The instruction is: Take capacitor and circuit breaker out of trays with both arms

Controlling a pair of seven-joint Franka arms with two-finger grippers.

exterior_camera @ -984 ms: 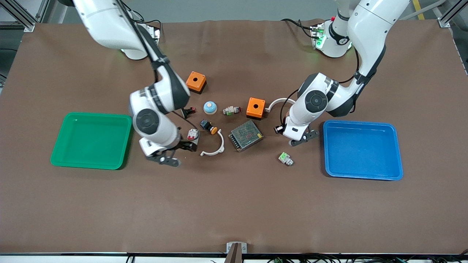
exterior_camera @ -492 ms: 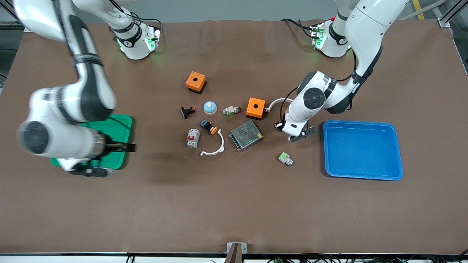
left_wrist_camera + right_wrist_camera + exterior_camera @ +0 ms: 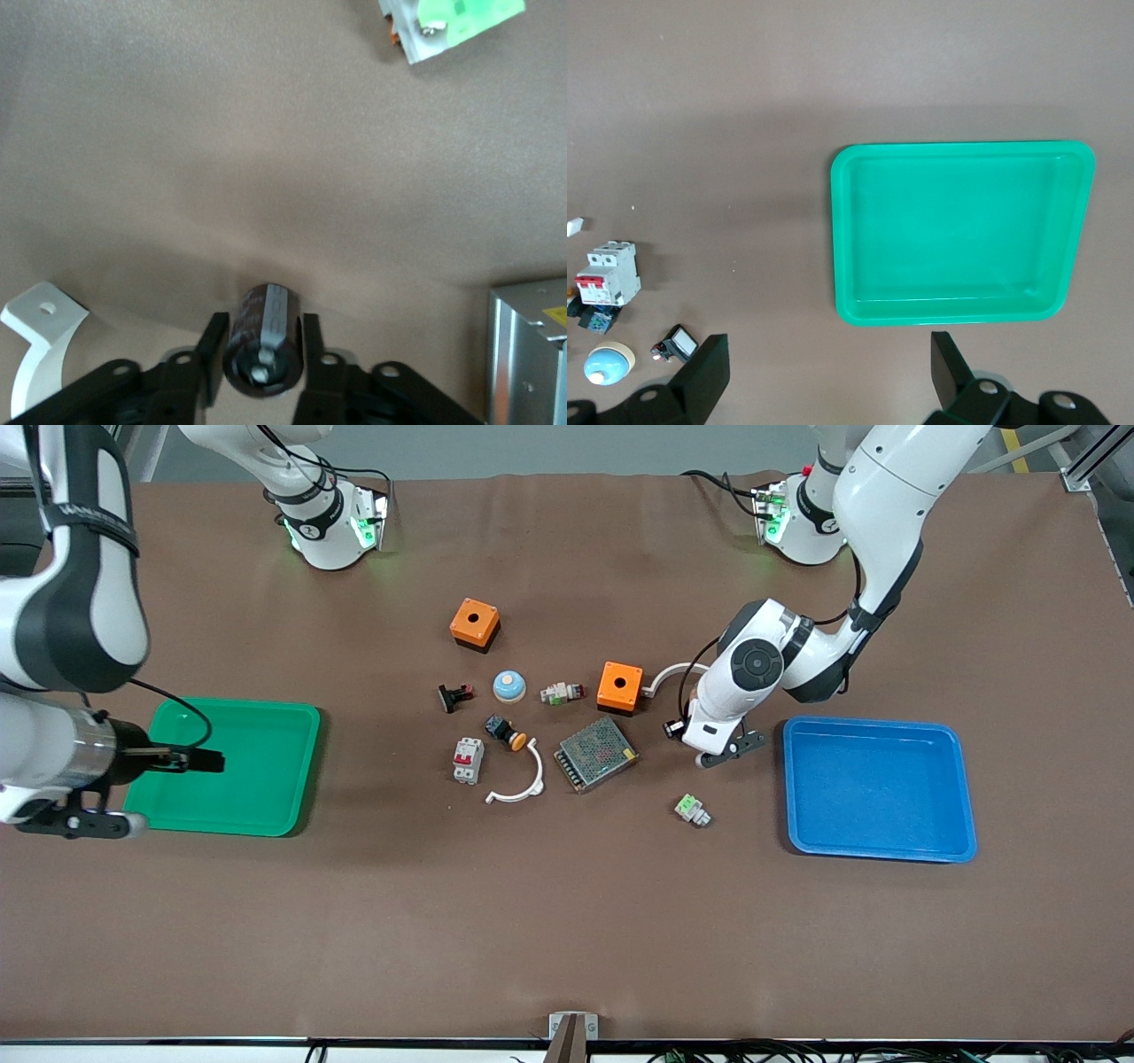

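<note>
The left gripper [image 3: 260, 367] is opening around the capacitor [image 3: 263, 336], low over the table beside the blue tray [image 3: 877, 850]. The right gripper [image 3: 824, 372], fingers apart, hangs over the green tray [image 3: 221, 824]. The breaker [image 3: 467, 760] lies on the table, well apart from the green tray toward the blue tray.

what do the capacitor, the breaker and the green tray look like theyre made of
Capacitor, between the left gripper fingers: probably a dark glossy plastic sleeve, with a paler, metal-looking end face. Breaker: looks like matte white moulded plastic, with red levers. Green tray: seemingly smooth plastic, with soft highlights on its rounded rim.
</note>
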